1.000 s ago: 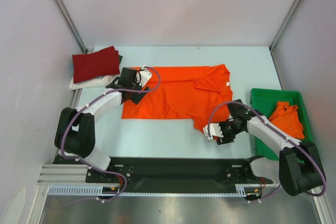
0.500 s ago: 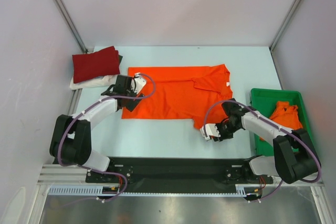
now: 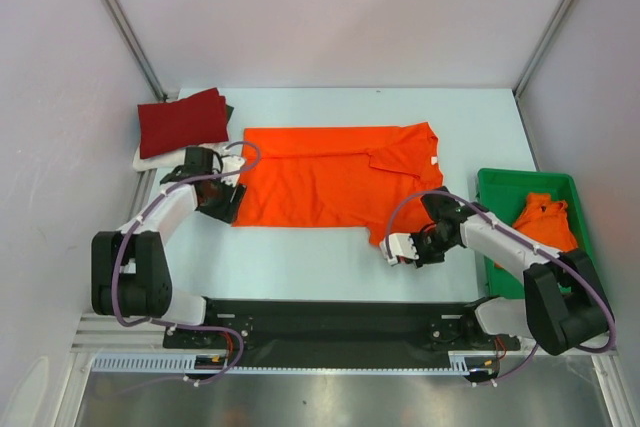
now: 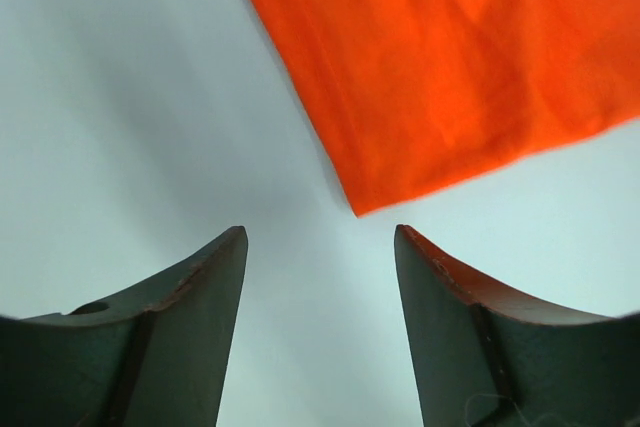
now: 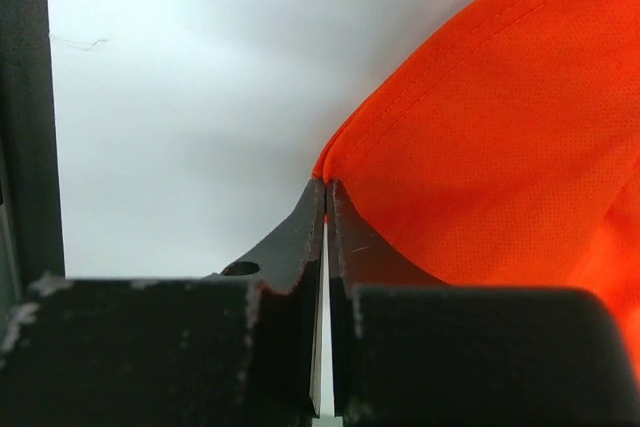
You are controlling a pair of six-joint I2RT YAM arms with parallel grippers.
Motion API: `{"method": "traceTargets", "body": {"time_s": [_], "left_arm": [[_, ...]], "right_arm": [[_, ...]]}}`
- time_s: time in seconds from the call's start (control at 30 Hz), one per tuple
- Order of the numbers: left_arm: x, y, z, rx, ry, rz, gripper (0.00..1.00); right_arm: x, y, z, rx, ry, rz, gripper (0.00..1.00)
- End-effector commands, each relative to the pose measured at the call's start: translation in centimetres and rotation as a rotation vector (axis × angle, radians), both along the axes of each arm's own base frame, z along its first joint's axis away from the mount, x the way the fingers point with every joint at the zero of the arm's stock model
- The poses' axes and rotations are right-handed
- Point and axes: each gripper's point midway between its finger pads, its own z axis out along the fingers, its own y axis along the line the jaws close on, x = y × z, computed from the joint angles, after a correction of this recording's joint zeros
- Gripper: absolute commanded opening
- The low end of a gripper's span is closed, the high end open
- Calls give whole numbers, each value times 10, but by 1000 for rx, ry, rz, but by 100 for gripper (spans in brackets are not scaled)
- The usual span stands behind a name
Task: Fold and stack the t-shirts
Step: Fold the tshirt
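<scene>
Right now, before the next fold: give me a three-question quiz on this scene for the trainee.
1. True or false: the left fingers are shut on the spread shirt.
2. What colour is the crumpled shirt in the bin? A) orange B) red C) white
3. Fill in: the red shirt lies on a ___ one.
Key: 1 false, they stand open with its corner just ahead of them. 2 A. 3 white, the white shirt.
</scene>
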Motion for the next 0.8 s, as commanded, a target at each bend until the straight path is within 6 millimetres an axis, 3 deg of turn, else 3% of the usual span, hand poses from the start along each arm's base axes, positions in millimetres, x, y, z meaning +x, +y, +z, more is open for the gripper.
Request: {"method": "traceTargets", "body": {"time_s": [0.0,0.23,0.5,0.77], "left_arm": [[-16,-27,18,-208,54,-30,66],[-13,-28,9,-206,63,-53,65],[-5,-19,-10,-205,81,-27,61],[1,-21,-27,-213,106,-53,49]], "right_arm": [[11,6,13,13,-47,-25,0],[14,19,17,20,-56,-29,0],[15,19,18,13,-60,-50,0],[12,19,20,6,-57,-63,0]]}}
